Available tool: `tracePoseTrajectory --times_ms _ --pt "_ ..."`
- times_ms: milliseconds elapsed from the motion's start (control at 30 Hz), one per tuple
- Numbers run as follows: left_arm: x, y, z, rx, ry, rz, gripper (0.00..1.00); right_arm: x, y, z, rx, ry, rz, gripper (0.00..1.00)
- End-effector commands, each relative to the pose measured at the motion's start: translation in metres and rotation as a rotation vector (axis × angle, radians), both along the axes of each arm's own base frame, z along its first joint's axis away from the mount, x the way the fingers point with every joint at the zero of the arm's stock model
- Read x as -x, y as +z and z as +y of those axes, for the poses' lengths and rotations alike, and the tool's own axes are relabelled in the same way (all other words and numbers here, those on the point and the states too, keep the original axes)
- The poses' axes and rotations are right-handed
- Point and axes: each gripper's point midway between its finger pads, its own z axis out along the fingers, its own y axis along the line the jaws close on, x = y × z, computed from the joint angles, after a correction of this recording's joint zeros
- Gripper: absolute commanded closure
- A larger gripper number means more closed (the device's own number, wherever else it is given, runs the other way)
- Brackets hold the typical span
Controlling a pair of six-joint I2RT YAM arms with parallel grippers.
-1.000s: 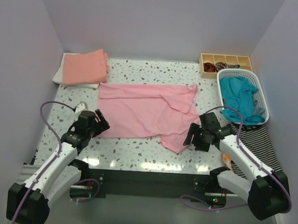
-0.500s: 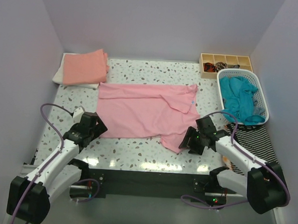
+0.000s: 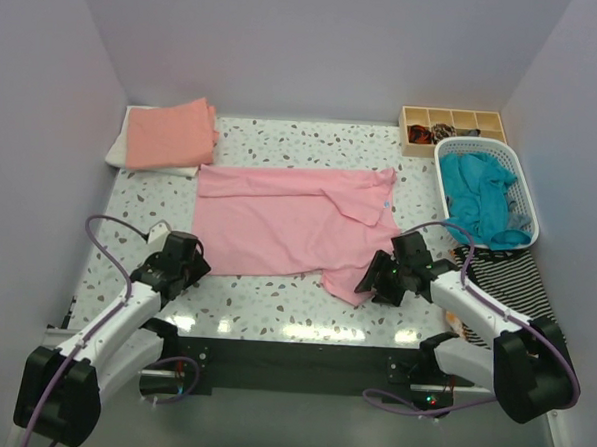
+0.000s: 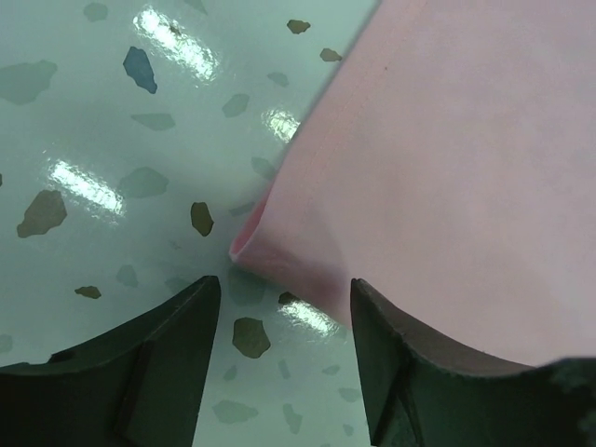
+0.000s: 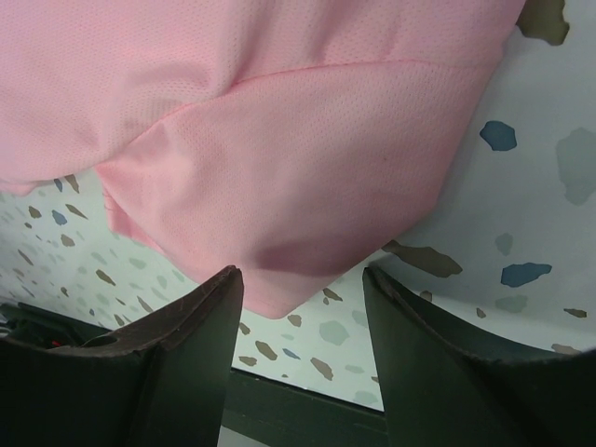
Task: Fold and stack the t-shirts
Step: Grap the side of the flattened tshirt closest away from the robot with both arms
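The light pink t-shirt (image 3: 289, 218) lies spread on the speckled table with its white neck label (image 3: 387, 201) at the right. My left gripper (image 3: 192, 261) is open, low at the shirt's near-left corner (image 4: 244, 244), which sits just ahead of the jaws. My right gripper (image 3: 368, 279) is open, low over the near-right sleeve (image 5: 307, 205), whose tip lies between the fingers. A folded salmon-orange t-shirt (image 3: 169, 133) rests on a white one (image 3: 115, 152) at the far left. A teal t-shirt (image 3: 483, 196) fills the white basket (image 3: 525, 200).
A wooden compartment tray (image 3: 452, 125) with small items stands at the far right. A black-and-white striped cloth (image 3: 510, 290) lies by my right arm. The table's dark front edge (image 3: 292, 355) is close behind both grippers.
The left gripper has drawn back slightly toward the near edge, and both have dropped lower. The left one now sits at the shirt's near-left corner, the right one over the sleeve tip. The shirt has not moved.
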Motion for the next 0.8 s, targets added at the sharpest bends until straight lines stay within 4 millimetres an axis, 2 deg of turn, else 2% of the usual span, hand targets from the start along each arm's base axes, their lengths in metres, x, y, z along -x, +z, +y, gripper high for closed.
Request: tracePoseTrajectory --times_ms 0,133,167,200,267,300,333,400,433,533,667,767 --pt "-0.009 -0.002 -0.001 0.016 0.026 -0.044 0.41 -0.002 -0.001 0.001 0.004 0.007 -0.018 0.42" --pt "-0.01 -0.007 0.003 -0.007 0.041 -0.041 0.48 -0.002 -0.004 0.0 0.01 0.009 -0.014 0.44" --pt "-0.01 -0.008 0.004 -0.01 0.041 -0.038 0.53 -0.003 -0.003 0.0 0.011 0.01 -0.015 0.45" --pt "-0.011 -0.008 0.004 -0.013 0.04 -0.043 0.63 -0.002 -0.004 0.0 0.011 0.012 -0.013 0.47" --pt "-0.011 -0.011 0.005 -0.018 0.043 -0.043 0.7 -0.004 -0.004 0.002 0.003 0.015 -0.018 0.57" --pt "-0.011 -0.011 0.006 -0.02 0.044 -0.047 0.78 -0.004 -0.004 0.003 -0.001 0.015 -0.015 0.6" --pt "-0.011 -0.011 0.006 -0.024 0.044 -0.047 0.82 -0.006 -0.003 0.004 -0.005 0.017 -0.022 0.72" --pt "-0.014 -0.009 0.006 -0.024 0.04 -0.058 0.94 -0.007 -0.002 0.005 -0.012 0.021 -0.028 0.87" --pt "-0.015 -0.007 0.006 -0.025 0.039 -0.065 0.98 -0.008 0.0 0.006 -0.014 0.023 -0.031 1.0" --pt "-0.02 0.004 0.002 -0.015 0.009 -0.089 1.0 -0.008 0.015 0.006 -0.022 0.032 -0.061 1.0" --pt "-0.025 0.025 -0.004 0.006 -0.021 -0.122 1.0 -0.009 0.049 -0.003 0.003 0.016 -0.122 1.0" --pt "-0.028 0.041 -0.011 0.029 -0.05 -0.145 1.0 -0.001 0.059 -0.01 0.032 0.021 -0.117 1.0"
